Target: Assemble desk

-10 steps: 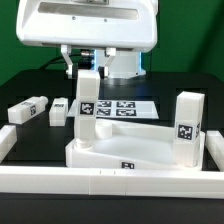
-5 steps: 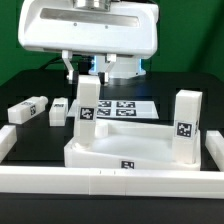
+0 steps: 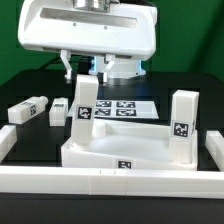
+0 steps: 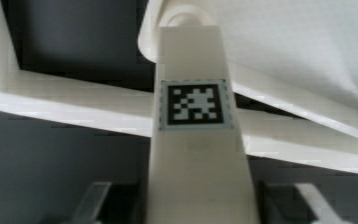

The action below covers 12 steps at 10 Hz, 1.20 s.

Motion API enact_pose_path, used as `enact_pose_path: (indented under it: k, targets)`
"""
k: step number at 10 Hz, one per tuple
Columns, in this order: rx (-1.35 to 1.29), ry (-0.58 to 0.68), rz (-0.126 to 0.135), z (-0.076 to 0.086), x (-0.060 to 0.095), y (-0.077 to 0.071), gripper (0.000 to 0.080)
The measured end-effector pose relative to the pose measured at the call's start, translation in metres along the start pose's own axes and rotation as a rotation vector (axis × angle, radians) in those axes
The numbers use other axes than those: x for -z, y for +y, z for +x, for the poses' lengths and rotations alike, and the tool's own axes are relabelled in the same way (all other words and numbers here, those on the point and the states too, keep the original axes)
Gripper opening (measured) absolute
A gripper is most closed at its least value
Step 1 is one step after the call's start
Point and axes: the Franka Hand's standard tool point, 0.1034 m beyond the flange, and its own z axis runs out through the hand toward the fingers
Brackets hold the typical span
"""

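The white tray-like tabletop (image 3: 130, 150) lies on the black table with two legs standing upright in its corner sockets. One leg (image 3: 86, 110) is on the exterior view's left and the other leg (image 3: 183, 125) is on its right. My gripper (image 3: 84, 72) hangs over the top of the left leg. In the wrist view this tagged leg (image 4: 197, 100) runs between my fingers (image 4: 101, 205), and the gripper (image 4: 197, 208) is closed on it. Two loose legs (image 3: 28, 108) (image 3: 59, 110) lie on the table at the left.
The marker board (image 3: 122, 108) lies flat behind the tabletop. Long white border rails run along the front (image 3: 110, 182), the left (image 3: 5, 140) and the right (image 3: 215, 150). The robot's white base (image 3: 90, 25) stands at the back.
The tabletop with both legs has shifted a little to the exterior view's left. The top of the left leg now sits lower.
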Motion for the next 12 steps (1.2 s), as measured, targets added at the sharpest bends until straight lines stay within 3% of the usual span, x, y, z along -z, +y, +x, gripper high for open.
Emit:
enact_pose_path:
  k: [2, 3, 9, 10, 12]
  targets:
    - [0.0, 0.0, 0.0, 0.0, 0.0, 0.0, 0.0604]
    - [0.0, 0.0, 0.0, 0.0, 0.0, 0.0, 0.0637]
    - [-0.004, -0.004, 0.005, 0.001, 0.004, 0.002, 0.0649]
    - [-0.009, -0.01, 0.011, 0.003, 0.008, 0.004, 0.0649]
    - [-0.03, -0.051, 0.051, 0.005, 0.028, 0.009, 0.0649]
